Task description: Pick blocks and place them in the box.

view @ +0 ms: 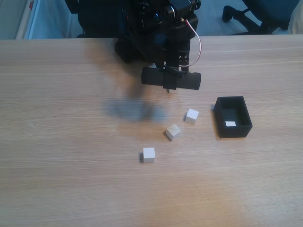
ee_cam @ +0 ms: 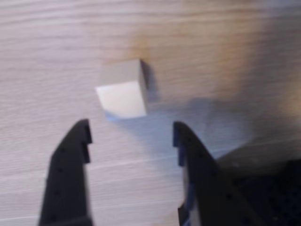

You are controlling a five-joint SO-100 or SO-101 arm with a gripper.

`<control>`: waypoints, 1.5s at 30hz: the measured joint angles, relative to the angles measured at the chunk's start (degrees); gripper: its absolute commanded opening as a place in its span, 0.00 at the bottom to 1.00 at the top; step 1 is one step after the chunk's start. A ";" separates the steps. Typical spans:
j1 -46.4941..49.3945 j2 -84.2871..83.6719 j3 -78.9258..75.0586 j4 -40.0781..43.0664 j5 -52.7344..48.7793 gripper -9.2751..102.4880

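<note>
Three small white blocks lie on the wooden table in the fixed view: one (view: 191, 116) closest to the box, one (view: 173, 132) turned at an angle, and one (view: 148, 154) nearest the front. The black open-topped box (view: 234, 130) stands to their right. The black arm (view: 165, 47) reaches in from the far edge and hangs above the table behind the blocks. In the wrist view my gripper (ee_cam: 131, 129) is open, and a white block (ee_cam: 123, 92) lies on the table just beyond its tips. Nothing sits between the two black fingers (ee_cam: 70, 160).
A white block (view: 230, 124) lies on the box floor. The arm casts a dark shadow (view: 135, 109) on the table left of the blocks. An office chair base (view: 246, 14) stands behind the table at the top right.
</note>
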 measured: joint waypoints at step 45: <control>1.05 -1.41 10.81 -14.24 -0.09 0.16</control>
